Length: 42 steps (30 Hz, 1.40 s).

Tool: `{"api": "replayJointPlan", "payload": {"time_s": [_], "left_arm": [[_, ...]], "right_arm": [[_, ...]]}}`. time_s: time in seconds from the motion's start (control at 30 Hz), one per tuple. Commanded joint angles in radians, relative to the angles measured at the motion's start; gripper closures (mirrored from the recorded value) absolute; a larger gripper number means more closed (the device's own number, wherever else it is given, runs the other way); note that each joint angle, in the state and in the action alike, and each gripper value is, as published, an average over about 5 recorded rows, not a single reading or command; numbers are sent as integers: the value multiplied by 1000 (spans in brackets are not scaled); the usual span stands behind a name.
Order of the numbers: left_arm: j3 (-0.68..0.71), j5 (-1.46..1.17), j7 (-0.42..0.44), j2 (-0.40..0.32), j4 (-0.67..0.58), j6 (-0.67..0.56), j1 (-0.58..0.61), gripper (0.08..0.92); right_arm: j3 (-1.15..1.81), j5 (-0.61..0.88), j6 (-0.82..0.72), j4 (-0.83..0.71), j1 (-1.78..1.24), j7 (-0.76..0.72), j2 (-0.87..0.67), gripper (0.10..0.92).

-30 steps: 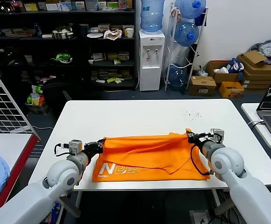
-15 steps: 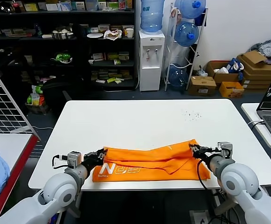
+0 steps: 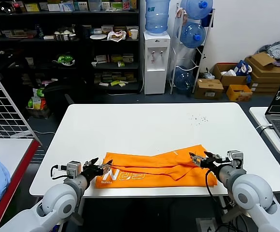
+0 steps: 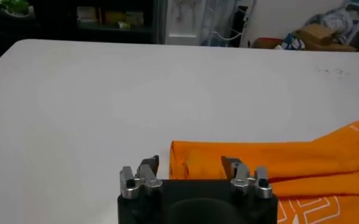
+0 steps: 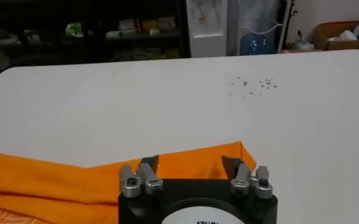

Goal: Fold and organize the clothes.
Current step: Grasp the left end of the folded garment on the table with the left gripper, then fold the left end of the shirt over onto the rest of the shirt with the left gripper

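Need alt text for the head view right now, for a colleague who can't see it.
A folded orange T-shirt lies along the near edge of a white table. The left gripper and right gripper sit at its two ends, jaws open, holding nothing.

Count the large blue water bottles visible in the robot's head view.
4: one water bottle atop the white dispenser; three racked beside it, top, middle, bottom. Others may be hidden.
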Motion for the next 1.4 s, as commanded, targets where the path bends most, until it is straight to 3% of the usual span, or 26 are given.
{"api": "replayJointPlan", "payload": {"time_s": [0.03, 0.23, 0.43, 1.2, 1.4], "left_arm": [[-4, -3, 2, -11, 34, 0, 17, 228], [-5, -10, 7, -38, 69, -3, 8, 92], [0, -26, 4, -51, 87, -4, 1, 120], [31, -27, -8, -58, 53, -8, 12, 784], [13, -44, -10, -33, 39, -9, 14, 895]], "right_arm": [[11, -3, -2, 12, -17, -10, 0, 186], [9, -6, -1, 7, -19, -6, 6, 107], [13, -7, 0, 7, -23, -5, 7, 104], [19, -8, 12, -1, -16, -2, 16, 104], [13, -10, 17, -6, -9, -1, 22, 104]]}}
